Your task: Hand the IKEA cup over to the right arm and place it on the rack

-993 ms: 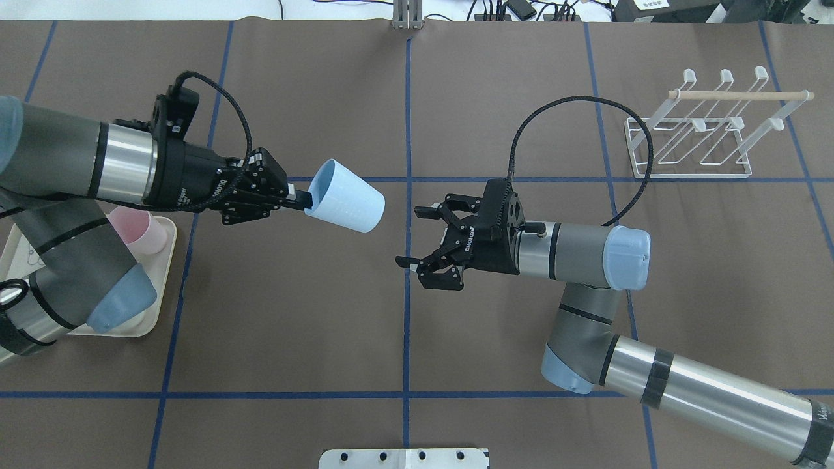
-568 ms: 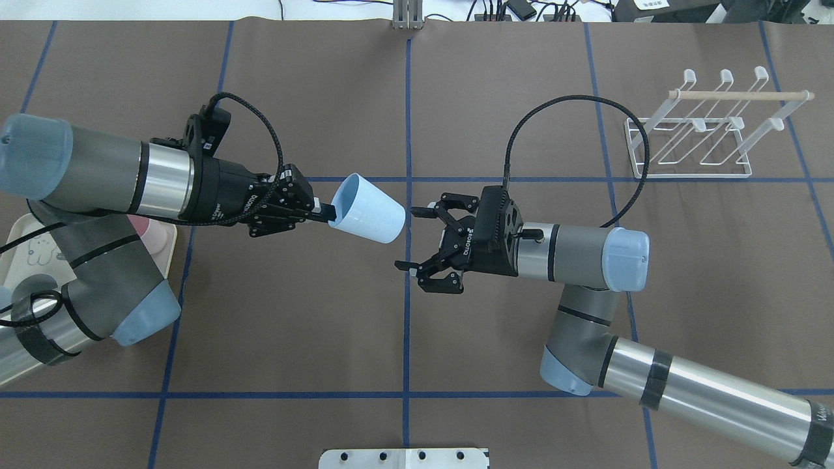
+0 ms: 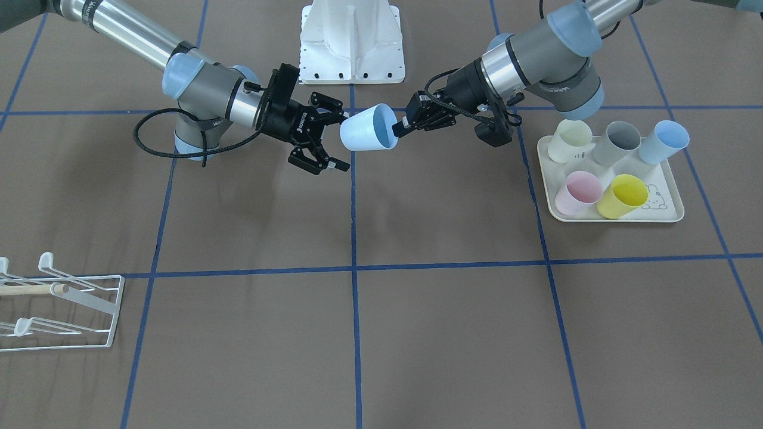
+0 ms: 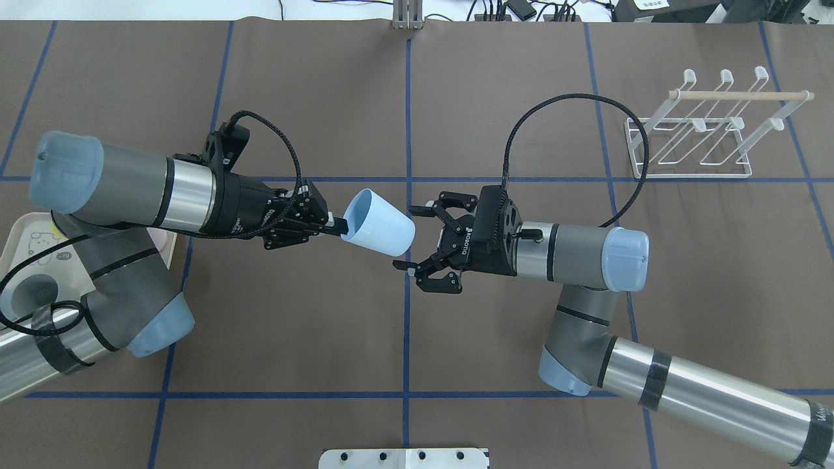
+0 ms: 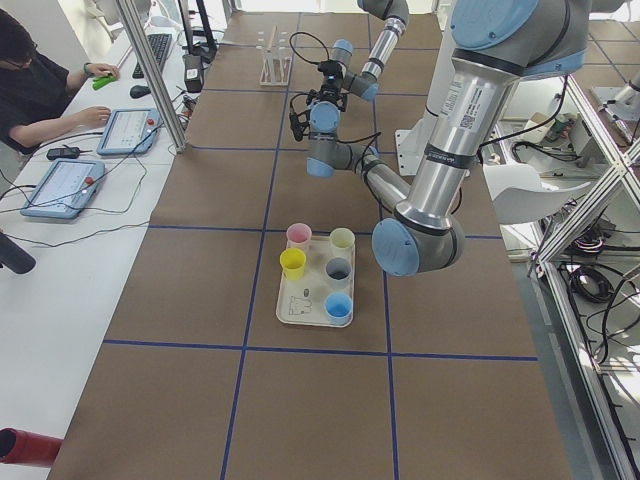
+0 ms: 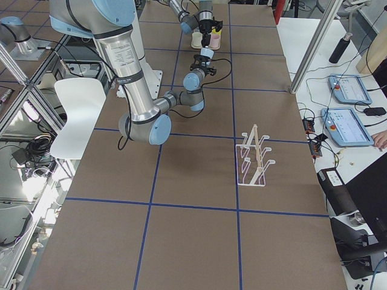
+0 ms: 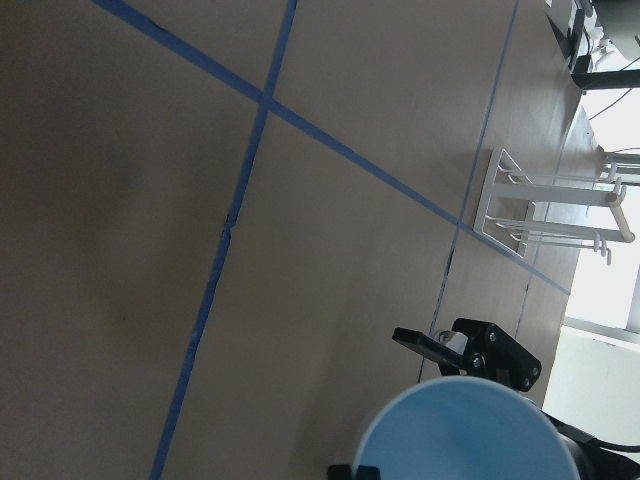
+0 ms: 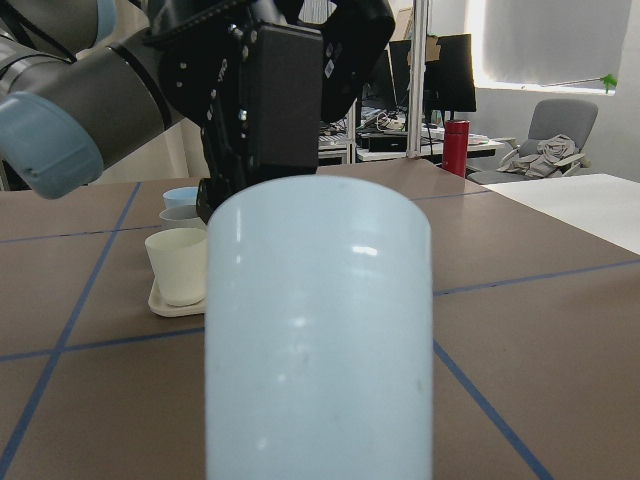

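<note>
Overhead exterior view: the pale-blue IKEA cup [image 4: 379, 223] hangs in the air over mid-table, pinched at its rim by the left gripper [image 4: 337, 226], whose fingers are clamped on the cup's wall; the cup's long axis lies nearly level, mouth toward the left gripper, closed base toward the right gripper [image 4: 409, 238]; that gripper's jaws stand wide apart, with the base just at their opening; a short advance along that axis looks enough to straddle the body; the rack [image 4: 690, 140] stands well apart, behind the right gripper.
</note>
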`<state>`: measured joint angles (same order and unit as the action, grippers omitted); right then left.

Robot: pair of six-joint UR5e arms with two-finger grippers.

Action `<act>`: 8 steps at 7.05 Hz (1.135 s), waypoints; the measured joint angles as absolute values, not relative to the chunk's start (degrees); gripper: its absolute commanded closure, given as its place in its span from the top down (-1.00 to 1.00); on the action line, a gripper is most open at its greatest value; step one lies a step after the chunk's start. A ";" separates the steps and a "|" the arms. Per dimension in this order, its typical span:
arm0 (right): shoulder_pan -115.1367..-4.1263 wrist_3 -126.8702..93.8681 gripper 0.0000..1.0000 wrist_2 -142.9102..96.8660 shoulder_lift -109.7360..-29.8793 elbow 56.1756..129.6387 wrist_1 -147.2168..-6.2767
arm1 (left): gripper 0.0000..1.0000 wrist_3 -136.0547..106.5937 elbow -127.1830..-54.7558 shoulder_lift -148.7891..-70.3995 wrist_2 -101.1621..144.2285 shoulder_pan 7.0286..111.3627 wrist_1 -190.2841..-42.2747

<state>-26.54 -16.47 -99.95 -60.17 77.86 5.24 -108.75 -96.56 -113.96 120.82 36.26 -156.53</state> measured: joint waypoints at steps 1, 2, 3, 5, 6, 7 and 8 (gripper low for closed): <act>-26.51 -16.47 0.90 -99.93 -60.14 77.89 5.26 | -1.00 -108.77 -96.21 -114.16 120.27 35.83 -156.53; -26.45 -16.50 0.88 -99.93 -60.10 77.93 5.27 | -1.00 -108.74 -95.89 -114.33 120.06 35.62 -156.53; -26.35 -16.54 0.84 -99.93 -60.06 77.98 5.27 | -1.00 -108.73 -95.63 -114.39 120.00 35.47 -156.53; -26.17 -16.60 0.49 -99.92 -60.03 78.03 5.27 | -1.00 -108.72 -95.41 -114.43 119.91 35.15 -156.47; -26.08 -16.66 0.23 -99.87 -60.03 78.07 5.27 | -1.00 -108.72 -95.27 -114.43 119.89 35.04 -156.46; -26.00 -16.78 0.12 -99.86 -60.03 78.11 5.26 | -1.00 -108.70 -95.22 -114.42 119.88 35.02 -156.44; -25.96 -16.89 0.10 -99.87 -60.06 78.22 5.15 | -1.00 -108.64 -95.21 -114.37 119.90 34.99 -156.46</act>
<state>-25.96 -16.89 -99.87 -60.06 78.22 5.15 -108.64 -95.21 -114.37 119.90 34.99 -156.46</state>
